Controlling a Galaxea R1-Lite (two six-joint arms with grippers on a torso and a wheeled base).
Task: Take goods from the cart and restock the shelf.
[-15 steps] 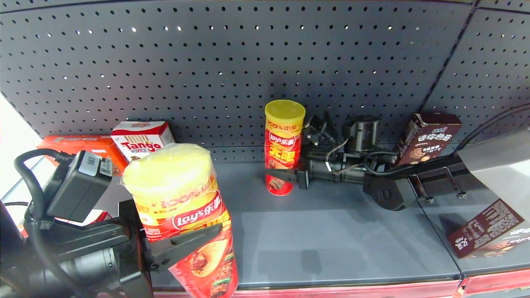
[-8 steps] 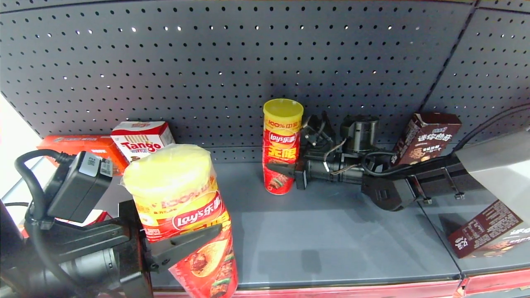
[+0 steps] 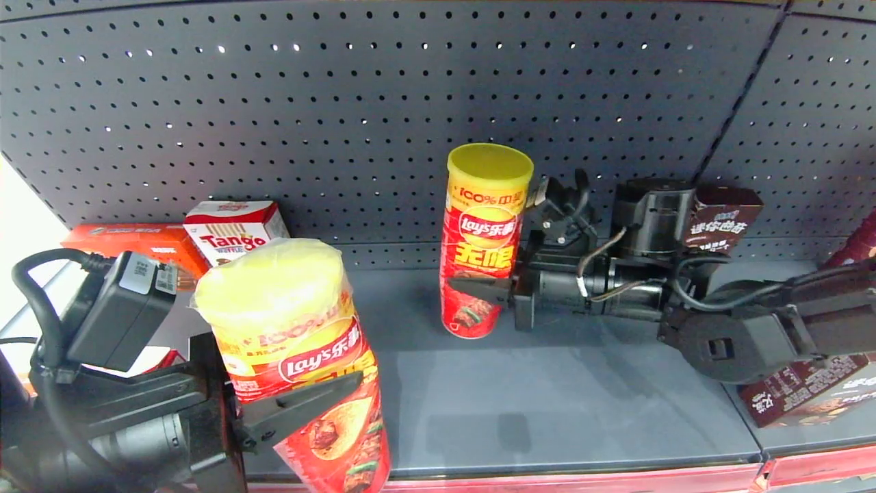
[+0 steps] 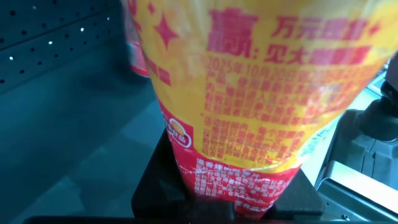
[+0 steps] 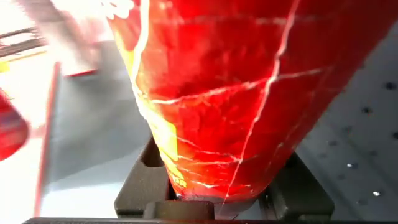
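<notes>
Two red chips cans with yellow lids are in hand. My left gripper (image 3: 277, 404) is shut on one chips can (image 3: 301, 356) at the shelf's front left edge; the left wrist view has this can (image 4: 249, 93) up close between the jaws. Mid-shelf, my right gripper (image 3: 489, 284) is shut on the second chips can (image 3: 484, 233), held upright in front of the pegboard, its base close to the shelf floor (image 3: 547, 390). Its red lower half (image 5: 249, 93) sits between the jaws in the right wrist view.
A red-and-white wafer box (image 3: 234, 229) and an orange box (image 3: 130, 239) stand at the back left. A brown box (image 3: 727, 216) is behind the right arm, another brown box (image 3: 807, 390) lies at the front right. The pegboard wall (image 3: 410, 89) closes the back.
The right arm has come nearer and a little to the right with its can, which now stands higher and larger in view. The left gripper and its can shifted slightly left.
</notes>
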